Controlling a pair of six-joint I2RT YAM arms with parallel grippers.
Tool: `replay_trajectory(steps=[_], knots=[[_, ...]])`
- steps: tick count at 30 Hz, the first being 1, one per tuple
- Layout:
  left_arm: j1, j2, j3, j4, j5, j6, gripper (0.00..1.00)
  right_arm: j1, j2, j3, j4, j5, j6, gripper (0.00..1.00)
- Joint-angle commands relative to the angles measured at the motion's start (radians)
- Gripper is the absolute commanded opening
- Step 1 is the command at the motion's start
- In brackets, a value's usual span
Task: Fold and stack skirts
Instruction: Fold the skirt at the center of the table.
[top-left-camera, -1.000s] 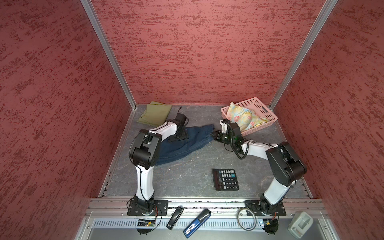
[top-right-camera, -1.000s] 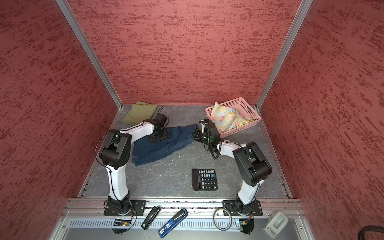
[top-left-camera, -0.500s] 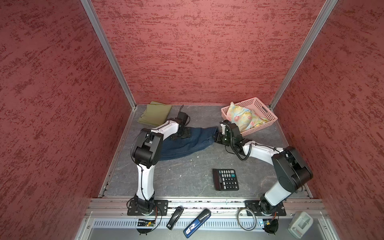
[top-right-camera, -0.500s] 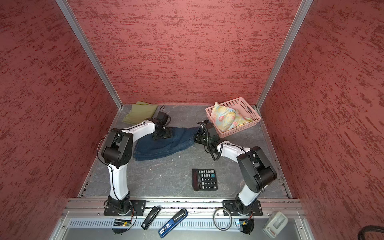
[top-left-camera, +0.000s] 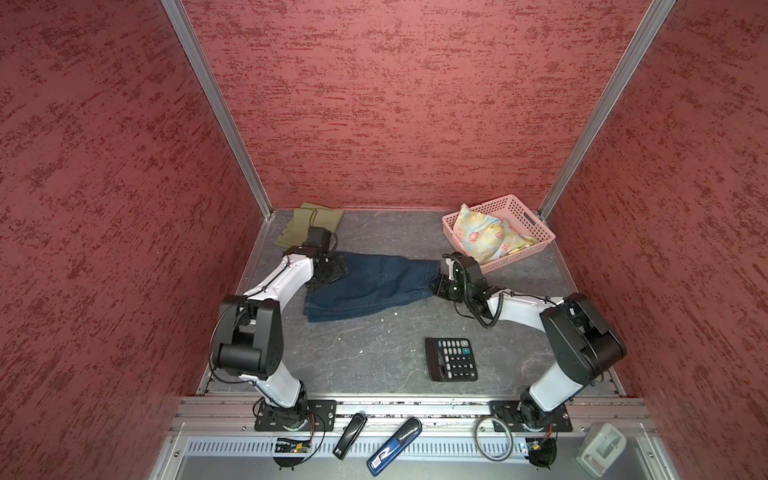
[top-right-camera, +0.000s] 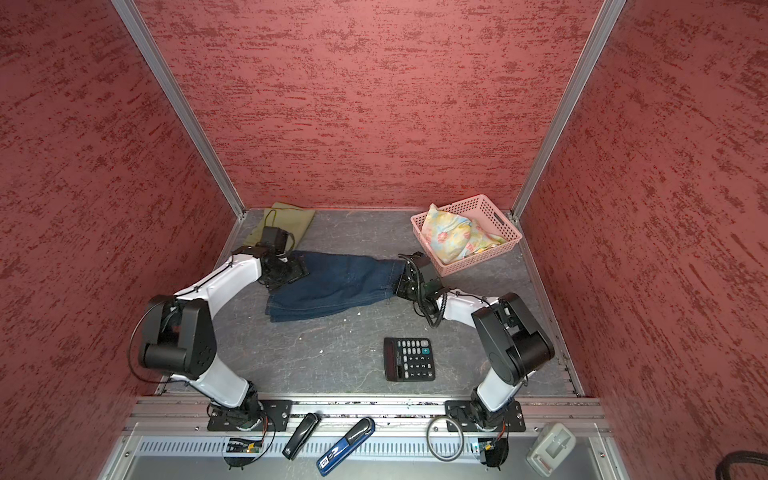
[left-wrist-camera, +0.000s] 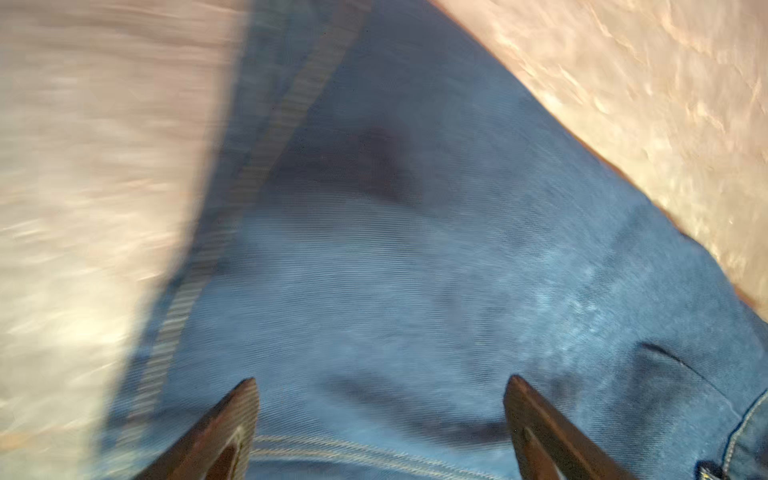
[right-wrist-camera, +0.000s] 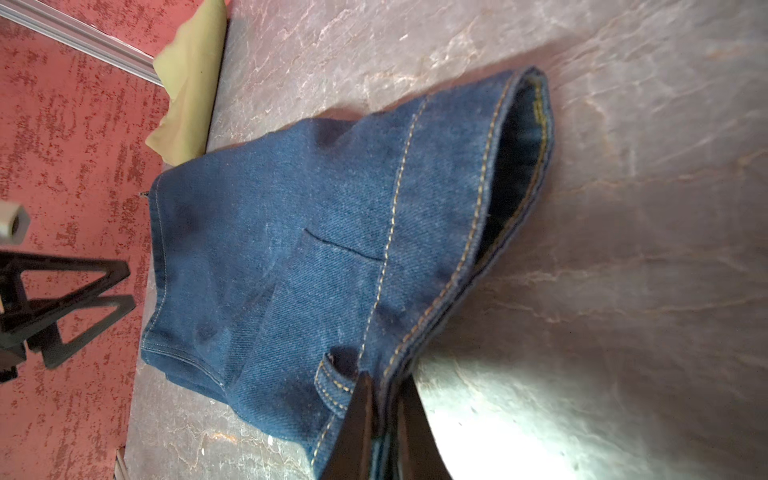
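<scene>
We see denim skirt (top-left-camera: 370, 282) now stretched longer between hands: right hand (right-wrist-camera: 387, 380) clamps its waistband, left hand (left-wrist-camera: 381, 380) wide open, empty, over cloth. Flattening isn't done yet.

The dark blue denim skirt (top-left-camera: 370, 286) lies stretched across the middle of the table (top-left-camera: 374, 353), with its waistband end pinched in the right gripper (top-left-camera: 437, 286) (the band gapes open there). The olive-green skirt (top-left-camera: 299, 226) sits folded flat in the far left corner. The pastel floral skirt (top-left-camera: 486, 239) is bunched in the pink basket (top-left-camera: 519, 210).
</scene>
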Motion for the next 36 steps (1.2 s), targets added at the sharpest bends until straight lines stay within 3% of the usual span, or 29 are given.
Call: replay_trajectory(steps=[1,8,13,16,22,25,36], knots=[[0.086,-0.029,-0.085,0.05,0.069,-0.026,0.92,-0.021,-0.014,0.003,0.024,0.012,-0.029,0.0],[0.204,0.026,-0.168,0.256,0.264,-0.097,0.85,-0.048,-0.044,0.008,0.007,0.006,-0.074,0.0],[0.219,0.096,-0.161,0.325,0.323,-0.097,0.66,-0.062,-0.07,0.002,-0.011,0.004,-0.102,0.0],[0.22,0.115,-0.16,0.319,0.32,-0.09,0.45,-0.075,-0.084,0.005,-0.025,0.003,-0.112,0.0],[0.211,0.119,-0.172,0.31,0.292,-0.063,0.36,-0.092,-0.089,0.051,-0.079,0.011,-0.181,0.0],[0.191,0.158,-0.139,0.285,0.297,-0.043,0.23,-0.095,-0.087,0.097,-0.106,0.006,-0.236,0.0],[0.099,0.224,-0.065,0.258,0.244,-0.02,0.15,-0.094,-0.088,0.246,-0.194,-0.046,-0.366,0.0]])
